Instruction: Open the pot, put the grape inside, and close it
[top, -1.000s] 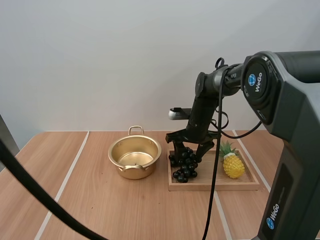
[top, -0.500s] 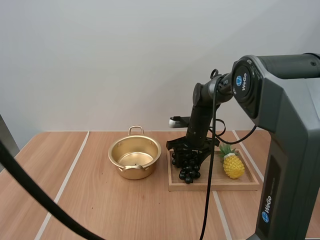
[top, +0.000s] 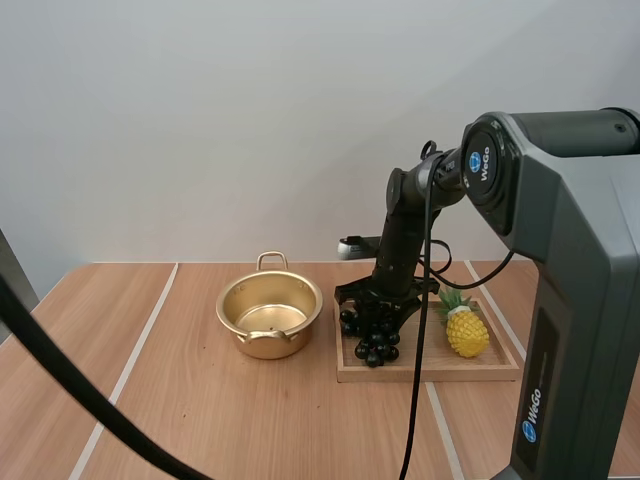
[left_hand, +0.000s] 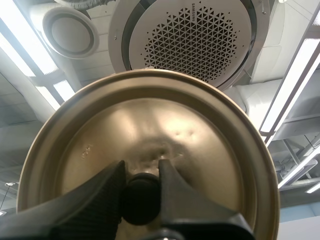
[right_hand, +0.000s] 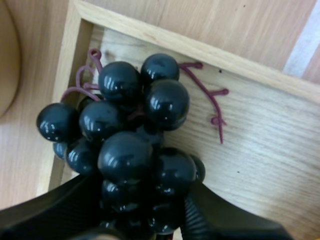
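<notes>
While grapes over tray, pot empty

The word "WeGo" stands in white beside a small round blue emblem on the dark circular joint cap of the right arm. The same emblem and "WeGo" run lengthwise along that arm's grey lower housing.

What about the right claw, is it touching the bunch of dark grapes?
Touching. The right wrist view shows the right claw pinching the bunch of dark round grapes from both sides.
</notes>
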